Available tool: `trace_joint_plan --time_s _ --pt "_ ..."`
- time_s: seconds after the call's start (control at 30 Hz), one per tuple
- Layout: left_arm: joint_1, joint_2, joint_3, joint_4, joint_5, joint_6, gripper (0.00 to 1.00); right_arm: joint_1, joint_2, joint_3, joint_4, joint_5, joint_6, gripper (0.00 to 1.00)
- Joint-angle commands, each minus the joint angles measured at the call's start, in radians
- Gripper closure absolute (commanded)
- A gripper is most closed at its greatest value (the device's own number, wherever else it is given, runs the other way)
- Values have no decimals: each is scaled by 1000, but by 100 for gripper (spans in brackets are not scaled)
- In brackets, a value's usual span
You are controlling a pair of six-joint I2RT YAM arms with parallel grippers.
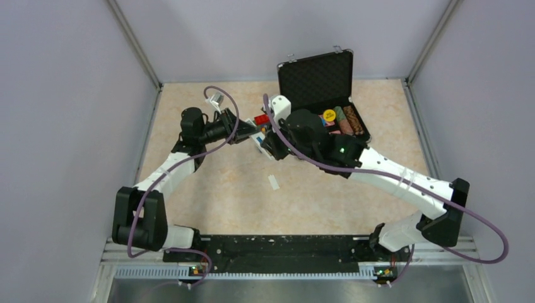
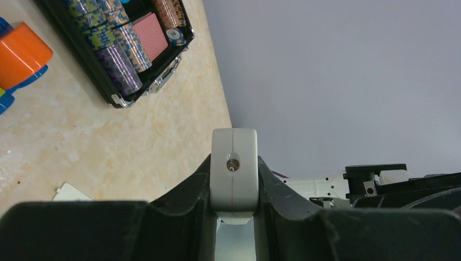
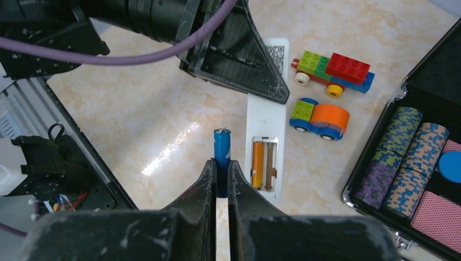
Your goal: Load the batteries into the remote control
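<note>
Second-cell step: right gripper [image 3: 222, 163] pinched the blue battery [image 3: 222, 145] just beside the remote control [image 3: 266, 111], which the left gripper [image 2: 234, 163] clamped by one end, orange battery [image 3: 257, 163] already seated; next needed aligning blue over the empty slot.

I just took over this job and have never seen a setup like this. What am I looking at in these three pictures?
Two robot arms with two-finger grippers share a table. The wide picture looks down from above; the other two come from cameras on each wrist. The left gripper clamps the white remote control, battery compartment open, an orange battery inside. The right gripper pinches the blue battery beside it. On the table lie a white cover, two toy vehicles and an open case of poker chips.
</note>
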Motion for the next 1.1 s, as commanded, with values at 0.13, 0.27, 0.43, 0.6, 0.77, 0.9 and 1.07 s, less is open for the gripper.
trace_joint_plan --time_s 0.13,0.27,0.43,0.6,0.77,0.9,1.07 --pt "-1 50 -7 189 118 -83 100 -54 145 256 -434 10 128 100" --pt "-2 73 -14 212 147 -65 100 -69 169 256 -488 -15 161 100" --pt "-6 108 -23 226 168 -52 100 -78 214 268 -538 -26 176 100" --pt "-10 126 -33 238 169 -48 100 -78 244 273 -533 -20 177 100" --pt "-11 136 -29 241 178 -50 100 -83 278 294 -531 -14 181 100" --pt "-12 143 -17 204 189 -26 100 -97 311 321 -534 -10 172 100" --pt "-12 149 -13 198 189 -25 100 -104 336 344 -541 -11 163 100"
